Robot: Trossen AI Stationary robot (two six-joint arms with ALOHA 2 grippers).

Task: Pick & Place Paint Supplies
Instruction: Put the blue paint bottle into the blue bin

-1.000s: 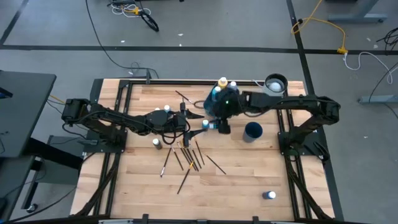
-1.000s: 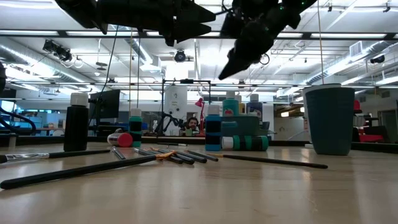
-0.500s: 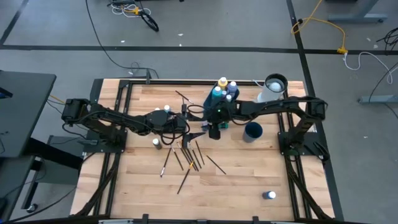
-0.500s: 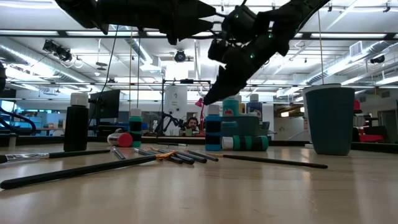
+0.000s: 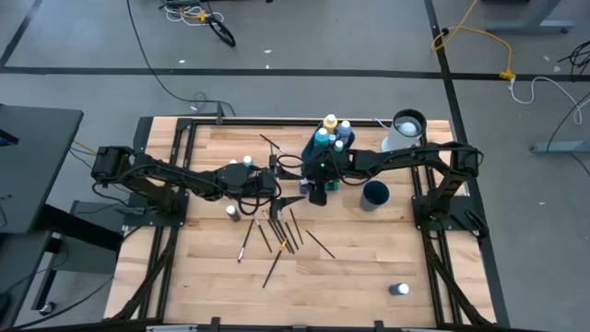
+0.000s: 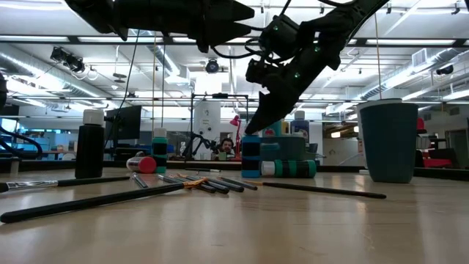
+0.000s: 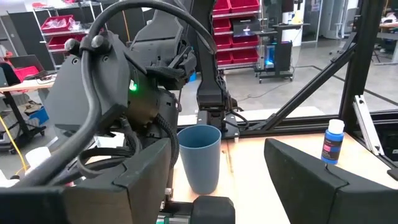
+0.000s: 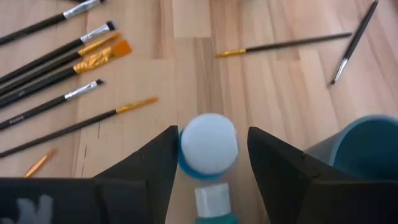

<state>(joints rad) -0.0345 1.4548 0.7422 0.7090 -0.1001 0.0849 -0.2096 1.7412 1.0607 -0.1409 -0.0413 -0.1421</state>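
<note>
over the counter's [image 5: 369, 267] middle my right claw [image 8: 211, 146] has dropped and moved inward, fingers spread either side of a standing blue bottle [image 8: 208, 151], not yet pinching; closing comes next.

Even overhead light; soft shadows; near objects blurred

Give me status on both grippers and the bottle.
Right gripper open, fingers straddling a white-capped blue paint bottle, not closed on it. Left gripper open, hovering over the brushes. Blue cup close beside the right gripper.
</note>
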